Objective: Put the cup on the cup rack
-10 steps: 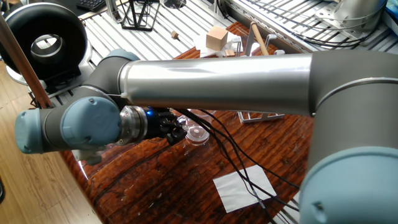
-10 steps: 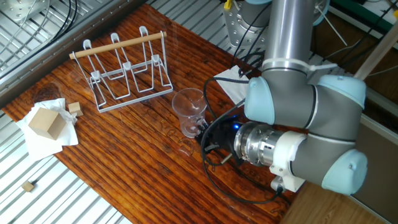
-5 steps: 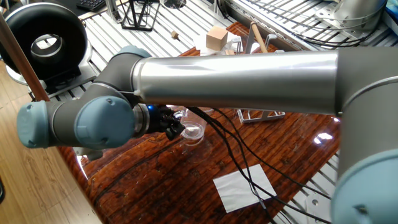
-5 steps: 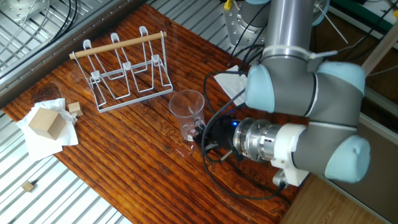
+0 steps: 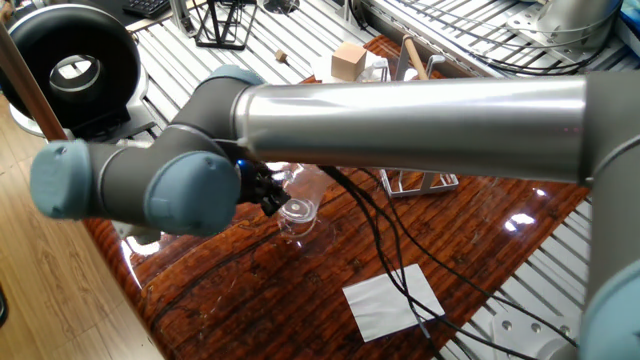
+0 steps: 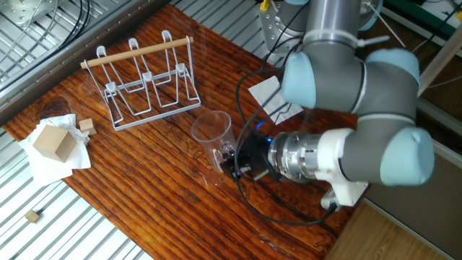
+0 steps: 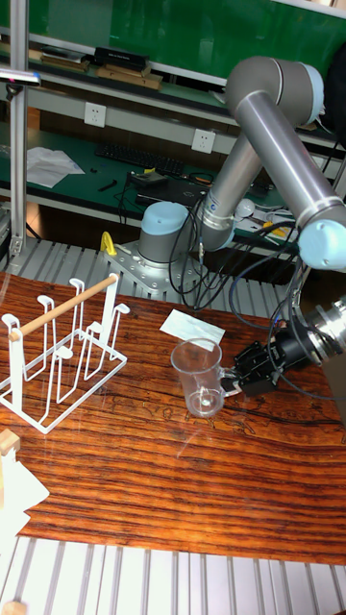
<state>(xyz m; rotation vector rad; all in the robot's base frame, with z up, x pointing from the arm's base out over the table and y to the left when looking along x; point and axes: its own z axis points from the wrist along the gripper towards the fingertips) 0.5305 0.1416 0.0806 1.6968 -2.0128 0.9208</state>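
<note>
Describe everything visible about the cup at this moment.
The cup is a clear, colourless mug, slightly tapered, with a thicker base and nothing visible inside. It is roughly upright, mouth up, leaning a little in the other fixed view. The gripper grips its handle. Whether its base touches the table cannot be told. It sits apart from the rack, near a white paper.

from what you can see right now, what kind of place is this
Most likely a robotics lab or workshop. A UR5 arm works at a wooden table set on a slatted metal frame, cables trail across the top, and a workbench behind holds a keyboard under wall sockets.
</note>
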